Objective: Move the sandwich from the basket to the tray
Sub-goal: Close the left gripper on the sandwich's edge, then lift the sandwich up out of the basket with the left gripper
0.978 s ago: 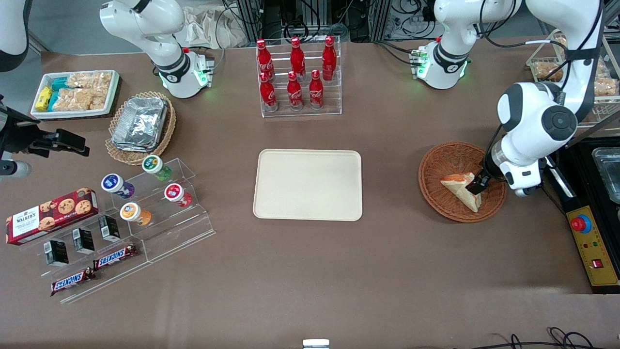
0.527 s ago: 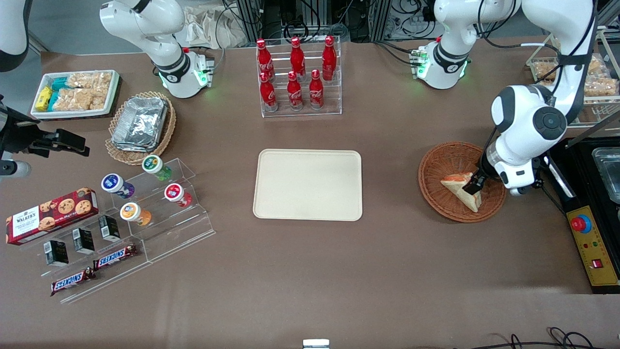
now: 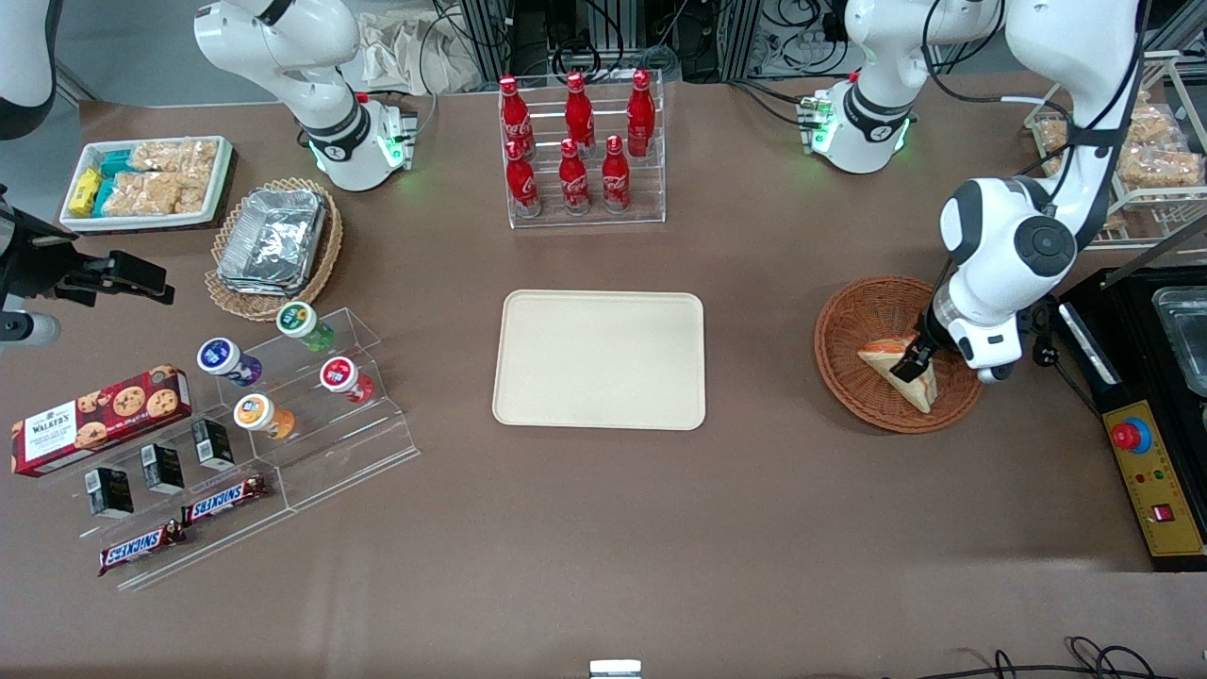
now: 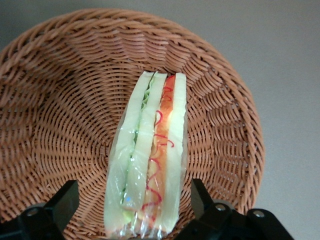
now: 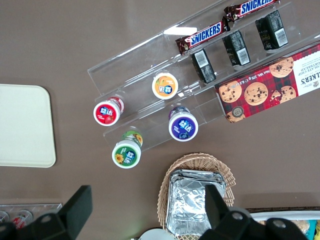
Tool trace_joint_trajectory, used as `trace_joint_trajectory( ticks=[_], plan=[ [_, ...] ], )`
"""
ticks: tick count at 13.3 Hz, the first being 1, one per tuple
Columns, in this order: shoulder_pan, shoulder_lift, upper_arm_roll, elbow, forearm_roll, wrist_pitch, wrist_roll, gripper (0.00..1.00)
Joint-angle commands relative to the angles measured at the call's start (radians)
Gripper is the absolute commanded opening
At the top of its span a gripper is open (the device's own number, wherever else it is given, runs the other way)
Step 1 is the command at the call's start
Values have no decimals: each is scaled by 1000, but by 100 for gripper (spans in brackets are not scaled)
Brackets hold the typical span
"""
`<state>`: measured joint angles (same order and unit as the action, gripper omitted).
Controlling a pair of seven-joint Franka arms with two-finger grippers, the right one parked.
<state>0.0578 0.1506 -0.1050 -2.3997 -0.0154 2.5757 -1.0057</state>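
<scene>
The sandwich (image 3: 888, 361), a wrapped wedge of pale bread with orange-red and green filling, lies in the round reddish-brown wicker basket (image 3: 842, 325) at the working arm's end of the table. In the left wrist view the sandwich (image 4: 150, 150) stands on edge on the basket's weave (image 4: 60, 115). My gripper (image 3: 913, 363) is above the basket and open. Its black fingers (image 4: 67, 197) are still above the sandwich, not yet down around it. The cream tray (image 3: 599, 358) lies bare at the table's middle.
A black control box with a red button (image 3: 1132, 434) sits close beside the basket. A wire rack of bagged snacks (image 3: 1155, 160) stands farther from the camera. A rack of red cola bottles (image 3: 580, 141) stands farther back than the tray. Acrylic shelves with cups (image 3: 302, 377) lie toward the parked arm's end.
The left arm has moved down, carrying the gripper toward the sandwich inside the basket. The sandwich and basket have stayed put.
</scene>
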Motion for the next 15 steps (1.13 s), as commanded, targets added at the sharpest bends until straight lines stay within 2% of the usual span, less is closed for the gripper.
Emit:
trace_joint_trajectory(
  ticks=[1, 2, 3, 4, 5, 8, 11, 13, 15],
  plan=[
    [-1, 32, -2, -22, 8, 73, -14, 94],
    [-3, 41, -2, -18, 8, 75, -14, 68],
    [-3, 40, -2, -16, 8, 75, -13, 34],
    [-1, 35, -2, -16, 8, 75, -14, 7],
    [-3, 30, -2, -15, 8, 75, -21, 0],
    [-1, 17, -4, 4, 6, 72, -54, 0],
    [-1, -61, -5, 14, 9, 14, -1, 0],
    [-1, -97, -5, 94, 9, -156, 132, 0],
    [-4, -97, -7, 256, 9, -407, 212, 0]
  ],
)
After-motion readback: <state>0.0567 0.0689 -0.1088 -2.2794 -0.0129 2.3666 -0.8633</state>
